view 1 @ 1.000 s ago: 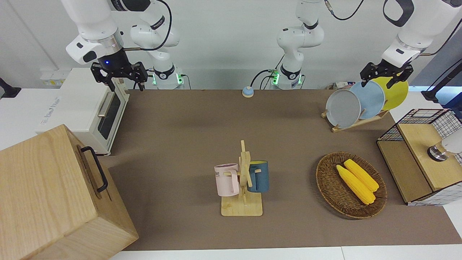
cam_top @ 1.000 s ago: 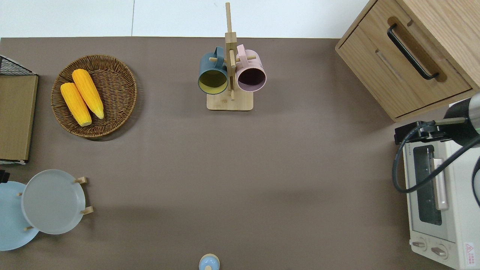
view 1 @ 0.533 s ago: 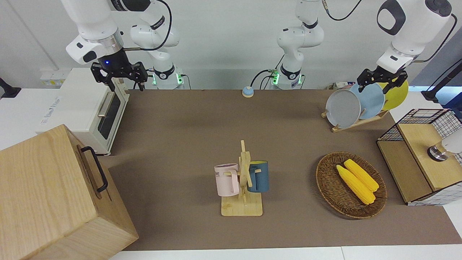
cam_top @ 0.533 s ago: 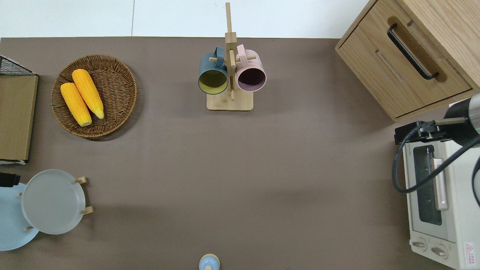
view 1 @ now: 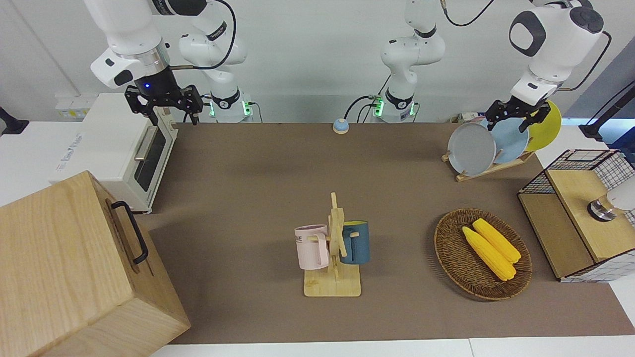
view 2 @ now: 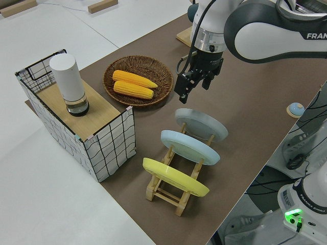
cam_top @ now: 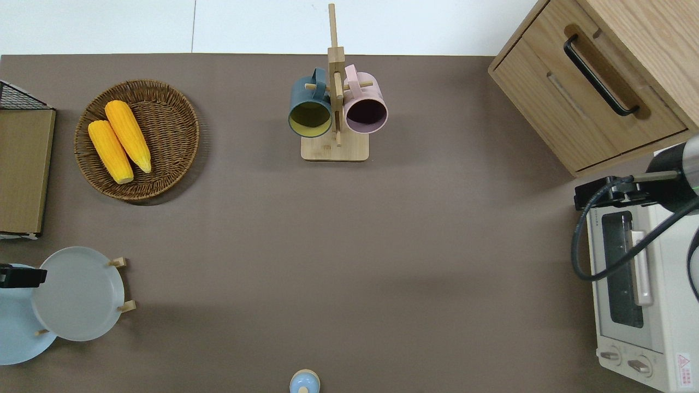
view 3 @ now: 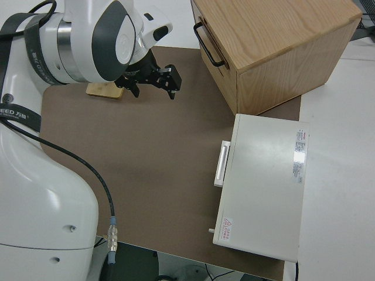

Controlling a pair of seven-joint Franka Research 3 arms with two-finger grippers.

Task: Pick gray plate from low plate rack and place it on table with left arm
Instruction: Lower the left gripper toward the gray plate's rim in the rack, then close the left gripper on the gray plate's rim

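Note:
The gray plate (view 1: 471,148) leans in the low plate rack (view 1: 488,170) at the left arm's end of the table (view 1: 258,173), the plate of the row nearest the table's middle. It also shows in the overhead view (cam_top: 76,293) and the left side view (view 2: 201,124). My left gripper (view 1: 516,118) is open and empty in the air, over the light-blue plate's top edge and just beside the gray plate's rim (cam_top: 19,275). The left side view shows its fingers (view 2: 182,93) apart above the gray plate. My right gripper (view 1: 168,111) is parked and open.
A light-blue plate (view 1: 511,141) and a yellow plate (view 1: 545,129) stand in the same rack. A wicker basket with two corn cobs (view 1: 481,253), a wire crate (view 1: 580,213), a mug tree (view 1: 335,248), a toaster oven (view 1: 119,148) and a wooden cabinet (view 1: 74,267) stand around.
My left gripper has moved from over the yellow plate across the row toward the gray plate, and a little lower. The plates and the right arm have not moved.

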